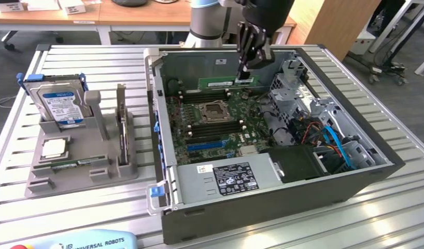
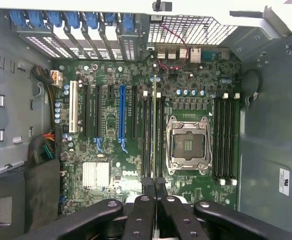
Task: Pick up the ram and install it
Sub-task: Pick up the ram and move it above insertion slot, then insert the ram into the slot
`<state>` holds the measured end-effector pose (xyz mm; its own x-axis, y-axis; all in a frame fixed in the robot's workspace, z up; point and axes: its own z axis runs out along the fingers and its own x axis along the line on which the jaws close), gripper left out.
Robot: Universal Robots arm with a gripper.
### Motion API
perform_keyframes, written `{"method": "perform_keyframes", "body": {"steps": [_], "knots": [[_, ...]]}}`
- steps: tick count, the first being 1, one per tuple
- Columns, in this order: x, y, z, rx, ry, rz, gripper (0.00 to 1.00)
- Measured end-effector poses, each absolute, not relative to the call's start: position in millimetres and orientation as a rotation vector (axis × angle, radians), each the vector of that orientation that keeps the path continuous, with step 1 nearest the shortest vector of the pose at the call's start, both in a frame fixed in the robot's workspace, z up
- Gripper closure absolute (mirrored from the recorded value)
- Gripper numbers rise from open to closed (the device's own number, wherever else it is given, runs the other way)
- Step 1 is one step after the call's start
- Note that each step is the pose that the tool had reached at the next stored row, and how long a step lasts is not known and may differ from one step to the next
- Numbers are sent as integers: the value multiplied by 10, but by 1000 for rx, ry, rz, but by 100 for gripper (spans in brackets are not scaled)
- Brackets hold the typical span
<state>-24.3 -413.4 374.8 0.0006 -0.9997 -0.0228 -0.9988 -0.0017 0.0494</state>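
Observation:
The ram (image 1: 222, 83) is a thin green stick held level inside the open computer case (image 1: 267, 202), above the far part of the motherboard (image 1: 198, 129). My gripper (image 1: 244, 78) is shut on the stick's end on the exterior view's right. In the wrist view the ram (image 2: 155, 125) shows edge-on as a thin line running away from my gripper (image 2: 155, 189). It hangs over the black memory slots (image 2: 147, 135) beside the empty processor socket (image 2: 188, 145). Whether it touches a slot I cannot tell.
On the exterior view's left a grey fixture (image 1: 81, 171) holds a blue-labelled hard drive (image 1: 60, 104) and a square silver processor (image 1: 53, 149). The case's walls, a drive cage (image 1: 295, 93) and blue cables (image 1: 340, 145) close in around the board. More memory slots (image 2: 225, 140) lie past the socket.

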Motion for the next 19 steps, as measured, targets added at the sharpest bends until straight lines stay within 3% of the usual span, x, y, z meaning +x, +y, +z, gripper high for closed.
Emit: {"method": "perform_keyframes", "body": {"steps": [19], "knots": [[-237, -4134, 3674, 2208, -2207, -80, 89]]}}
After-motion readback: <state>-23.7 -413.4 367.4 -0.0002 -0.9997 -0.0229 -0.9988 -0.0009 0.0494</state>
